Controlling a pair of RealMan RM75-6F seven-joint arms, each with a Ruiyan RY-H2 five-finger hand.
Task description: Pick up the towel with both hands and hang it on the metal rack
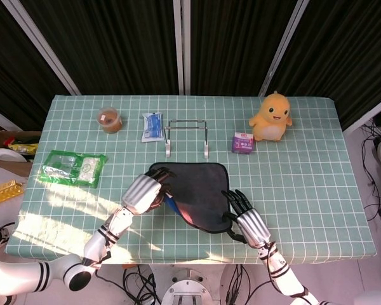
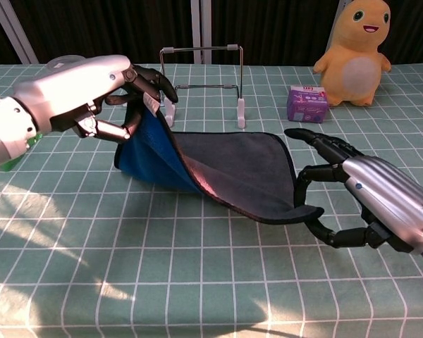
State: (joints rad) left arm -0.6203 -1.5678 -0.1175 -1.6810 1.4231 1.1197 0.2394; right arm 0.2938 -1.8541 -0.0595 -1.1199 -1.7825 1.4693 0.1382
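The dark grey towel [image 1: 197, 190] with a blue underside [image 2: 144, 151] lies in front of the metal rack [image 1: 187, 135], which also shows at the back of the chest view [image 2: 201, 77]. My left hand [image 2: 116, 95] grips the towel's left edge and holds it raised, so the blue side shows. My right hand [image 2: 356, 193] is at the towel's near right corner [image 2: 307, 210], fingers over it and thumb under it. That corner sits a little off the table. The head view shows the left hand [image 1: 146, 190] and right hand [image 1: 246, 219] on either side of the towel.
A yellow plush toy [image 1: 272, 116] and a small purple box [image 1: 242, 142] stand right of the rack. A blue-white packet [image 1: 152, 126] and a cup [image 1: 109, 119] lie to its left, and a green packet [image 1: 72, 167] lies further left. The checked table [image 1: 317, 184] ends close behind my hands.
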